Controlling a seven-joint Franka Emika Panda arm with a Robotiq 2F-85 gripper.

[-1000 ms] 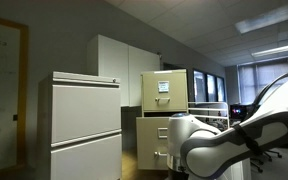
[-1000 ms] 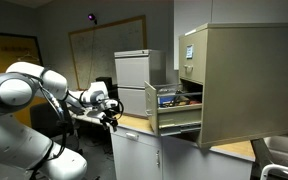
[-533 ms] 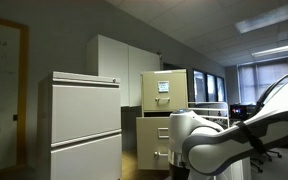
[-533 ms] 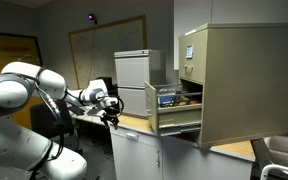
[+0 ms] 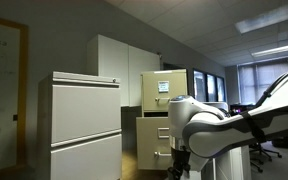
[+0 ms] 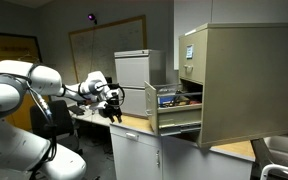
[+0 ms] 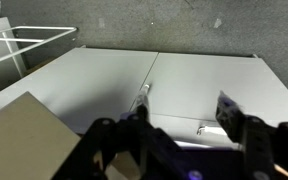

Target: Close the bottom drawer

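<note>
Short of the tan cabinet [image 6: 239,80], the pincer [image 6: 114,108] hangs with its fingers spread wide, holding nothing and touching nothing. The bottom drawer [image 6: 179,120] stands pulled out, well apart from it. Since a second ago the arm has lifted and edged toward the drawer.

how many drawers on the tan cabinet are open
1: the bottom drawer, pulled out beneath the closed labelled drawer. In an exterior view the arm hides part of the cabinet, so more may be hidden.
</note>
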